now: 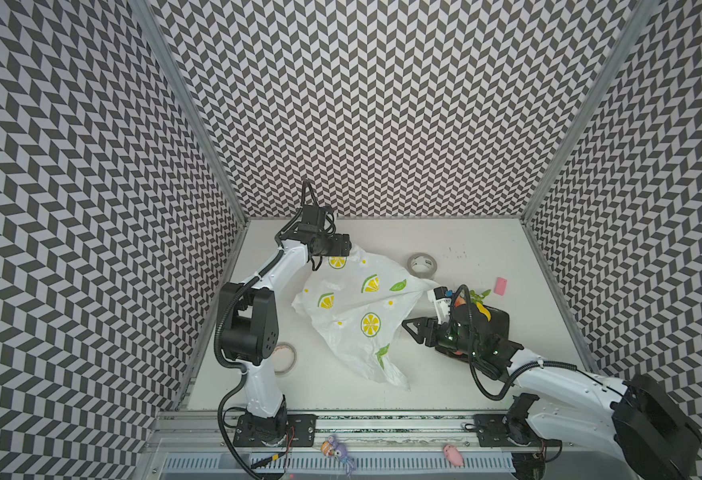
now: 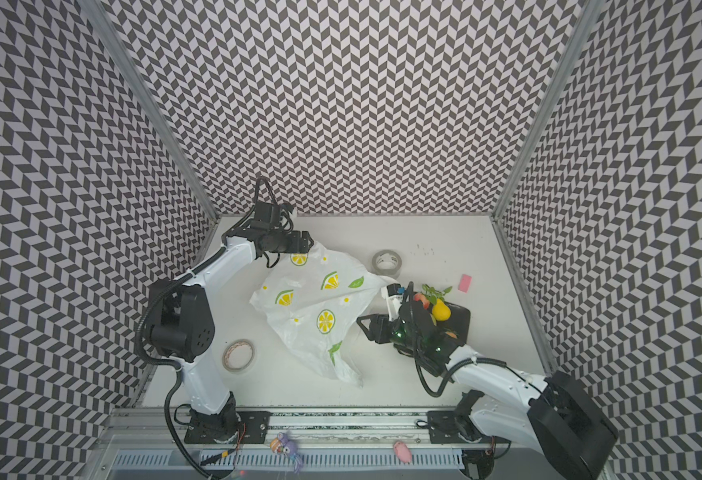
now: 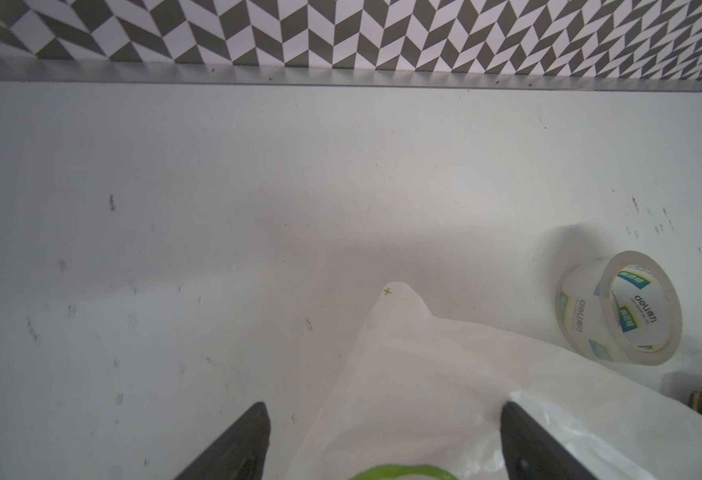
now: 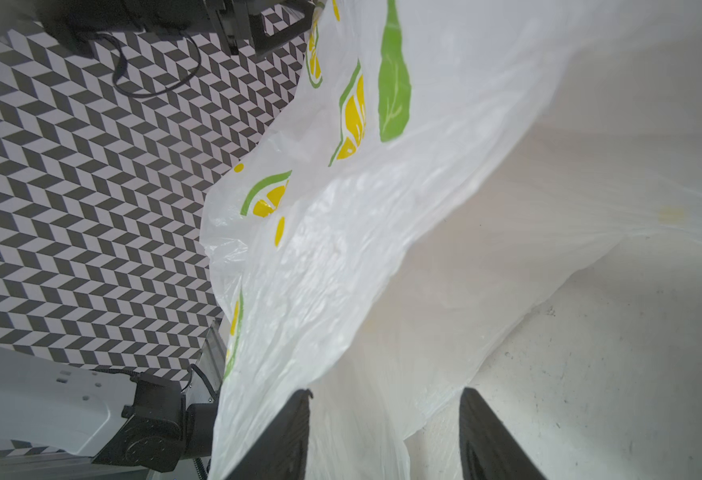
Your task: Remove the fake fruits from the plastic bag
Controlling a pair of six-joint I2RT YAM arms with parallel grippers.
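Note:
The plastic bag (image 1: pixel 357 307), white with printed lemon slices, lies spread and tented across the middle in both top views. My left gripper (image 1: pixel 347 246) hovers at its far left corner; in the left wrist view its jaws stand wide apart and open over the bag's corner (image 3: pixel 407 374). My right gripper (image 1: pixel 408 330) is at the bag's right edge, open, with thin film (image 4: pixel 382 415) between its fingers. Some fake fruits, a yellow pear (image 2: pixel 440 311), a red piece (image 2: pixel 421 300) and green leaves (image 2: pixel 434 291), sit on a black tray (image 2: pixel 461 318) behind my right wrist. What the bag holds is hidden.
A clear tape roll (image 1: pixel 421 264) stands behind the bag. Another tape roll (image 1: pixel 284 358) lies by the left arm's base. A pink block (image 1: pixel 500 286) lies at the right. Two small toy figures (image 1: pixel 334 451) (image 1: pixel 454 454) rest on the front rail. Patterned walls close three sides.

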